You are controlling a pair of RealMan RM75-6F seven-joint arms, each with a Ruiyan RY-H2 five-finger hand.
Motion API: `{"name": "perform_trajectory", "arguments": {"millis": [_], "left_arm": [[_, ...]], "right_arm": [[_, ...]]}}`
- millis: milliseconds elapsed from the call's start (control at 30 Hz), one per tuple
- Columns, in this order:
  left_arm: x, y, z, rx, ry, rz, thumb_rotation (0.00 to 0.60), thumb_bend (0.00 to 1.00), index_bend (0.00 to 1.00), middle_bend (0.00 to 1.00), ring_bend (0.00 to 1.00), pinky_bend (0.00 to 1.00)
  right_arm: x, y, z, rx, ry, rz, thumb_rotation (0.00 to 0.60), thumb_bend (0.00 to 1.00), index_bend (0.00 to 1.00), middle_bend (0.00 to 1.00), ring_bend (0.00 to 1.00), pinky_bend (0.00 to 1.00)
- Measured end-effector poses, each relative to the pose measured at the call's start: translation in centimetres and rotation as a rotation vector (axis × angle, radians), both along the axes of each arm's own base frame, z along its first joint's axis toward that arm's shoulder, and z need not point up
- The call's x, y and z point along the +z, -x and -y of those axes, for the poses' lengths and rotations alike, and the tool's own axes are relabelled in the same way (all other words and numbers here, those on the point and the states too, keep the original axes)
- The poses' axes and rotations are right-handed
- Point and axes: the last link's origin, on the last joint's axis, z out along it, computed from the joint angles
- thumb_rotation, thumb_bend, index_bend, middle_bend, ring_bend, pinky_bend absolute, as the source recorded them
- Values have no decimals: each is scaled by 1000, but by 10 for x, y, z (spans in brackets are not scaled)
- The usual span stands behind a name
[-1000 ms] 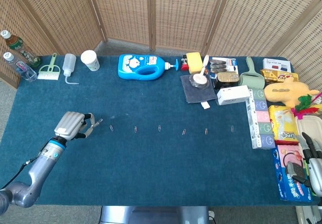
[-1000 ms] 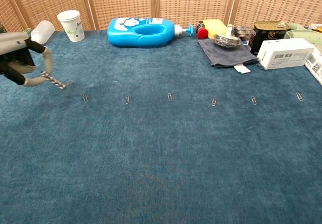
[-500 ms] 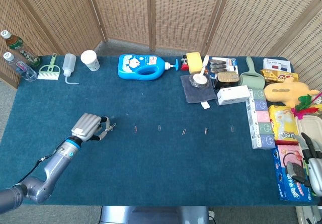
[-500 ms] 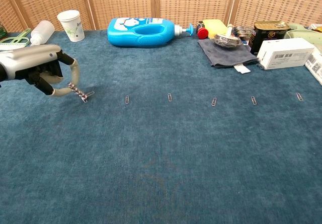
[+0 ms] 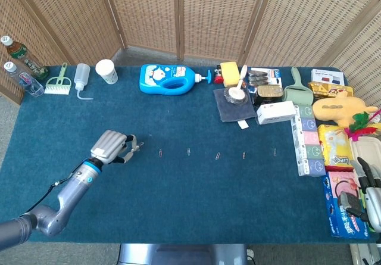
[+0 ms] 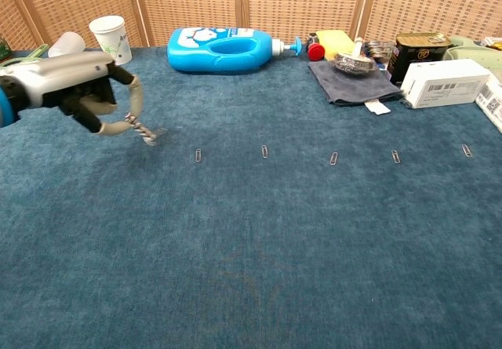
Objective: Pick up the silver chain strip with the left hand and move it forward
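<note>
The silver chain strip (image 6: 144,131) is a short twisted metal piece. My left hand (image 6: 94,98) pinches it between curled fingers, and its free end slants down to the blue cloth. The head view shows the same left hand (image 5: 112,147) left of centre, with the silver chain strip (image 5: 136,145) sticking out to its right. My right hand (image 5: 370,195) lies off the table's right edge, fingers stretched out and holding nothing.
A row of paper clips (image 6: 198,155) runs rightward from just beyond the chain. At the back stand a paper cup (image 6: 109,38), a blue detergent bottle (image 6: 223,49), a grey cloth (image 6: 351,81) and a white box (image 6: 445,81). Packets crowd the right edge (image 5: 333,152).
My left hand has carried the chain rightward and then away from me, staying at about the same height. The leftmost paper clip no longer lies where it was. The right hand has stayed still.
</note>
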Motion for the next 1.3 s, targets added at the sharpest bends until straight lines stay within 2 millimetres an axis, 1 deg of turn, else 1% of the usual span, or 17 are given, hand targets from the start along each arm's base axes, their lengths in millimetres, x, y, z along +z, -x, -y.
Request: {"name": "perform_trajectory", "arguments": {"millis": [167, 367, 500, 667, 933, 1033, 1133, 1167, 1300], "left_arm": [[-13, -20, -2, -28, 32, 31, 600, 459, 636, 1000, 1000, 1000], [-32, -34, -7, -35, 73, 45, 600, 459, 636, 1000, 1000, 1000], [-40, -39, -10, -41, 80, 40, 600, 459, 636, 1000, 1000, 1000], [-45, -40, -10, -42, 87, 30, 600, 459, 636, 1000, 1000, 1000], [-40, -41, -12, -42, 70, 43, 600, 458, 636, 1000, 1000, 1000], [-32, -42, -17, -45, 40, 55, 600, 458, 636, 1000, 1000, 1000], [-19, -41, -25, -43, -8, 59, 600, 458, 636, 1000, 1000, 1000], [-13, -38, -29, -38, -32, 52, 600, 459, 636, 1000, 1000, 1000], [-3, -30, -39, -25, -77, 21, 600, 460, 636, 1000, 1000, 1000]], "right_arm": [[0, 1, -2, -2, -7, -6, 501, 506, 0, 0, 0, 0], [4, 2, -6, -9, 3, -6, 501, 506, 0, 0, 0, 0], [6, 4, -8, -16, 7, -7, 502, 506, 0, 0, 0, 0], [7, 6, -9, -21, 11, -5, 500, 506, 0, 0, 0, 0], [7, 6, -9, -22, 12, -3, 500, 505, 0, 0, 0, 0], [7, 6, -8, -20, 11, -3, 502, 506, 0, 0, 0, 0], [6, 6, -7, -20, 11, -2, 501, 506, 0, 0, 0, 0], [6, 6, -7, -21, 11, -2, 501, 506, 0, 0, 0, 0], [5, 7, -5, -22, 6, 0, 500, 506, 0, 0, 0, 0]]}}
